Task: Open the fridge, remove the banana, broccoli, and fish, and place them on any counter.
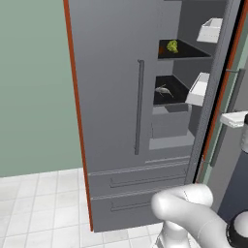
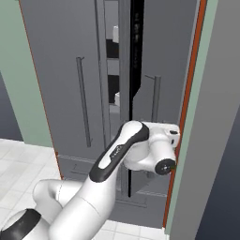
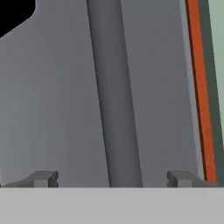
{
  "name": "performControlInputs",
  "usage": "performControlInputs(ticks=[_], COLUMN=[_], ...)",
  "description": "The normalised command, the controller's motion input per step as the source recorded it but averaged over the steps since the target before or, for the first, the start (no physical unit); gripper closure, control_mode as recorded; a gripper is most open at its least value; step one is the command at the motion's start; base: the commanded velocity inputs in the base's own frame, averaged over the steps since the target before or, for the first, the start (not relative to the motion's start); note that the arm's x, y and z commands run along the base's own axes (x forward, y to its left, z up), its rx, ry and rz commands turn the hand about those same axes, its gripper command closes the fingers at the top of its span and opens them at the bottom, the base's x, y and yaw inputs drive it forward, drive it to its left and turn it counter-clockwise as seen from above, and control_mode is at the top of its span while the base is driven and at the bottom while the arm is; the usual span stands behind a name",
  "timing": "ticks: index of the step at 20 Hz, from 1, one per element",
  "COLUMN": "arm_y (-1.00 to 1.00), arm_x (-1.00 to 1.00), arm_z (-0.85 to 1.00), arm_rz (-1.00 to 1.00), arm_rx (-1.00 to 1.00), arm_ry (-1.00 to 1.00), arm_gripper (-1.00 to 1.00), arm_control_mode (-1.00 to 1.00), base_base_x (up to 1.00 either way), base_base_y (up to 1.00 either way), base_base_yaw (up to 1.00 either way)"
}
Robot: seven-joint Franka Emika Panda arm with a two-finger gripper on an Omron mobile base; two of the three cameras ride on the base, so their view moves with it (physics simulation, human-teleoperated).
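Tool [image 3: 112, 178] spread wide astride fridge [image 1: 111, 97] door handle [image 3: 114, 96], gripping nothing. Door-opening step; next: reach inside for fish [image 1: 163, 90].

No readable text, label or number appears on anything.

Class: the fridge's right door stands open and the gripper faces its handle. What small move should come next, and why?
Probably draw the gripper back from the door handle: its jaws stand open on either side of the bar, not clamping it, and the fridge already shows the broccoli and fish on its shelves.
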Motion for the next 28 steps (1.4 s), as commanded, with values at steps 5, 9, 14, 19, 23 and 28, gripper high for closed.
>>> performControlInputs(ticks=[5,9,14,19,23,28], arm_y=[-0.09,0.24,0.84,1.00,1.00,0.98], arm_x=[-0.50,-1.00,-1.00,-0.54,0.02,0.61], arm_z=[0.00,0.07,0.49,0.80,0.64,0.15], arm_rz=[-0.41,-0.09,0.00,0.00,0.00,0.00], arm_rx=[0.00,0.00,-0.10,-0.13,-0.13,-0.08], arm_ry=[-0.04,-0.18,-0.16,-0.01,0.05,0.27], arm_gripper=[-1.00,-1.00,-1.00,-1.00,-1.00,-1.00], arm_control_mode=[-1.00,-1.00,-1.00,-1.00,-1.00,-1.00], base_base_x=[0.00,0.00,0.00,0.00,0.00,0.00], base_base_y=[0.00,0.00,0.00,0.00,0.00,0.00], base_base_yaw=[0.00,0.00,0.00,0.00,0.00,0.00])
